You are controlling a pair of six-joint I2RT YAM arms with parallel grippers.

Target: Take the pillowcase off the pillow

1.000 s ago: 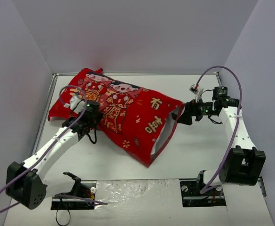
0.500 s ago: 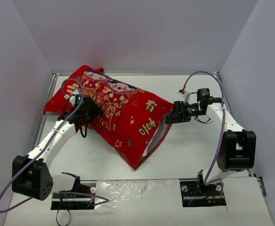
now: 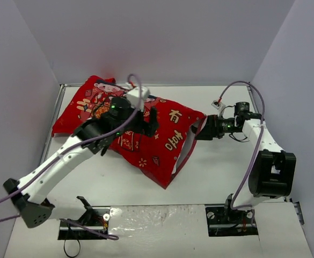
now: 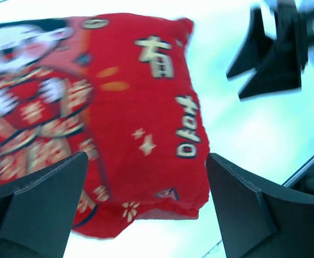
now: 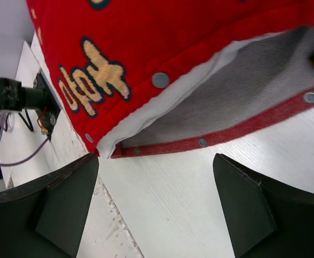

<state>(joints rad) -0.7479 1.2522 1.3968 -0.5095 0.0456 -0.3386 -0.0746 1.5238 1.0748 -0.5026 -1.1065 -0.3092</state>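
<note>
— Left gripper (image 4: 146,161) of mine hangs spread wide with nothing in it. My right gripper (image 5: 155,158) is spread wide too, and empty.

— And where is the pillowcase?

— The pillowcase (image 3: 162,142) lies well below my left fingers, printed side up. Its open mouth faces my right fingers, just ahead of them. The pillow (image 5: 170,99) sits inside it, and only a white edge shows in that mouth, between the case's upper and lower edges.

— What could spoil it from here?

— Three things, I'd judge. If my right jaws close on red cloth and pillow together, the case can't be drawn off the pillow. If my left gripper takes no firm hold of the case, the whole bundle may simply slide over the table (image 3: 221,177) under us. And the snap studs (image 5: 160,80) near the mouth's corner may be fastened. I can't tell, but they could catch the pillow on its way out.

— Your count?

— One pillowcase, one pillow, two grippers, one table, and at least four studs that I can make out.
</note>
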